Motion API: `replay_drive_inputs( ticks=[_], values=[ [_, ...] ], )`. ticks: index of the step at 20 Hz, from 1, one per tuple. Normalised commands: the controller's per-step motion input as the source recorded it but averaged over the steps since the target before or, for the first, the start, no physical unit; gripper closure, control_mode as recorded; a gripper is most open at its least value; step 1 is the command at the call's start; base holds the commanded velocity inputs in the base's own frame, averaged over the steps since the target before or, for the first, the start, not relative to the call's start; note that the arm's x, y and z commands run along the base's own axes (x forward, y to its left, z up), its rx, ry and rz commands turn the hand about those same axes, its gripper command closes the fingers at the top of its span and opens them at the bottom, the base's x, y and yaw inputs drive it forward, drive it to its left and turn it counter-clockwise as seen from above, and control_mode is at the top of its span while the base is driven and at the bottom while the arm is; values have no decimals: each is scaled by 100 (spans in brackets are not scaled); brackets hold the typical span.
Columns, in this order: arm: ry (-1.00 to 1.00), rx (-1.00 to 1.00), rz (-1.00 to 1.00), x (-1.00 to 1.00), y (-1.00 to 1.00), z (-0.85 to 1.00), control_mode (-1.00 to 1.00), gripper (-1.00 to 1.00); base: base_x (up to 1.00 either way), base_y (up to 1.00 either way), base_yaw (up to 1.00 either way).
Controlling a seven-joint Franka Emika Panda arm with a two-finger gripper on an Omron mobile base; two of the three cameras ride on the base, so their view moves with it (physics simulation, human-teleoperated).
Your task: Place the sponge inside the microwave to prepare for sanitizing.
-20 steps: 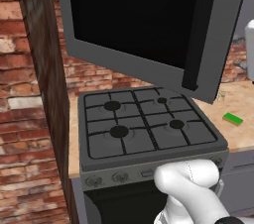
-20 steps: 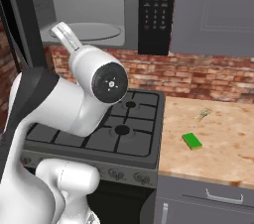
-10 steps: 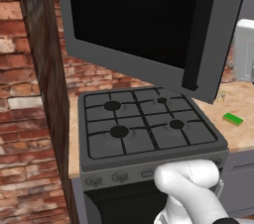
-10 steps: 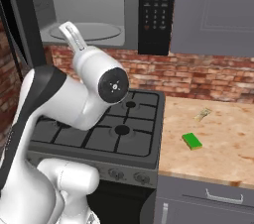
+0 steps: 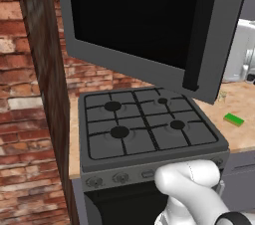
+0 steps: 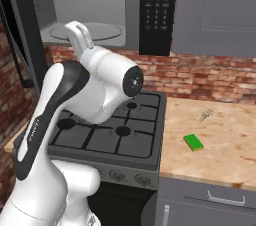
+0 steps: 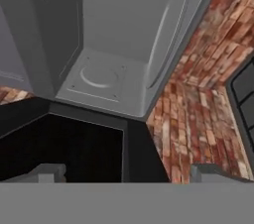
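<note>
The arm [image 6: 95, 90] rose from the base, folded at a white elbow joint in front of the stove [image 6: 112, 132], and reached up and back toward the microwave [image 6: 100, 7]. The wrist link stood just below the open cavity, near the round turntable [image 6: 87, 31]. The microwave door [image 5: 144, 25] hung open to the left, its dark glass facing the left base camera.

In the hand view, the camera looked along the hand [image 7: 126, 173] into the light grey interior of the microwave, with the turntable [image 7: 99, 75] ahead and the brick wall [image 7: 198, 94] to one side. The two fingertips [image 7: 47, 172] stood wide apart at the bottom edge, with nothing between them; the hand was spread and held no object.

The sponge [image 6: 193, 142] lay flat, green side up, on the desk [image 6: 225, 145] to the right of the stove, well apart from the hand and the microwave. A small pale object [image 6: 203, 115] lay on the desk near it, toward the wall.
</note>
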Motion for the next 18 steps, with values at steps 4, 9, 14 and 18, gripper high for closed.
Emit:
replay_drive_inputs(
  ticks=[4, 9, 14, 18],
  values=[
    [13, 9, 28, 0, 7, 1, -100, -100, 0, 0, 0],
    [1, 6, 19, 2, 21, 0, -100, -100, 0, 0, 0],
    [0, 3, 15, 8, 22, 0, -100, -100, 0, 0, 0],
    [0, 4, 17, -3, 19, 0, -100, -100, 0, 0, 0]
  ],
)
